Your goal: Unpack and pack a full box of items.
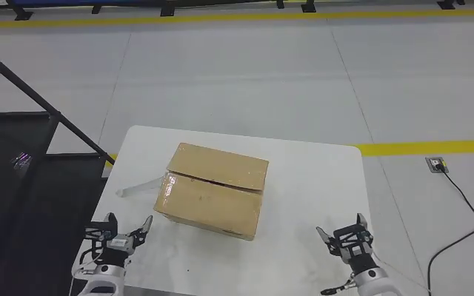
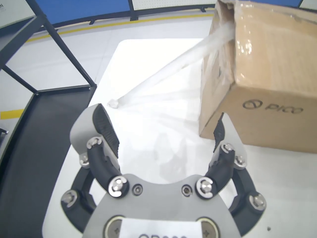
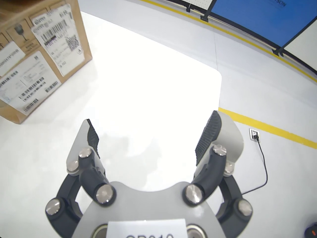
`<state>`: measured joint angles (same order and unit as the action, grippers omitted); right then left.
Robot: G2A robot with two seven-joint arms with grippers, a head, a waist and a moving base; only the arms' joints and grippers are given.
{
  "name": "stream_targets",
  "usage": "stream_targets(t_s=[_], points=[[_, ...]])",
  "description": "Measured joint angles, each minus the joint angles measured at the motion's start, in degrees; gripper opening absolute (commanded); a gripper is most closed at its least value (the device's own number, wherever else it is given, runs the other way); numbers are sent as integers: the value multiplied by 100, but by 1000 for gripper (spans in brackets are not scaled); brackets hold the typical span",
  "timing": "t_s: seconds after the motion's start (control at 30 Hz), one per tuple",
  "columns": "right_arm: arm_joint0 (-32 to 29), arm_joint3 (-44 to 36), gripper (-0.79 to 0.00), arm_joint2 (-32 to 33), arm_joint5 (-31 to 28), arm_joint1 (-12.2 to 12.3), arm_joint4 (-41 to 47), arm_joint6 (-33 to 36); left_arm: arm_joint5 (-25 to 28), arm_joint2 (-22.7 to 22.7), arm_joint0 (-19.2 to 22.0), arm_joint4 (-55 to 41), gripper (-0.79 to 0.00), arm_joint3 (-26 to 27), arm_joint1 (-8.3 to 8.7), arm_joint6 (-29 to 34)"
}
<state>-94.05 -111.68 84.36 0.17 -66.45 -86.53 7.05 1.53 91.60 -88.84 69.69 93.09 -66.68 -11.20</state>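
Cardboard box (image 1: 212, 190) sits on the white table (image 1: 311, 185), ahead of both grippers and between them, nearer the left gripper (image 1: 129, 220) than the right gripper (image 1: 342, 226). Its top flaps lie down, with a thin dark gap along the seam where they meet. In the left wrist view the left gripper (image 2: 159, 115) hangs just above the table with its jaws spread wide and nothing between them; the box's near corner stands just beyond one fingertip. A strip of clear tape (image 2: 173, 65) trails from the box's end down to the table ahead of this gripper. The right gripper (image 3: 151, 118) is likewise wide apart and empty, over bare table, well apart from the box. The box end turned toward it carries white shipping labels (image 3: 59, 38). Outward of the left gripper, beside the table, stands a black rack (image 1: 29, 192).
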Motion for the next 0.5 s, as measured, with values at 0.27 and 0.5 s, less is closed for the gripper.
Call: stream_targets(t_s=[0.27,0.5], points=[[336,-425,0,-298,-463,-4,-469,849,518,-68,808,-355,0,-778,-19,-110],[324,-463,0,-301,-500,-7,-355,702,516,-72,797,-359,0,-763,-19,-103]])
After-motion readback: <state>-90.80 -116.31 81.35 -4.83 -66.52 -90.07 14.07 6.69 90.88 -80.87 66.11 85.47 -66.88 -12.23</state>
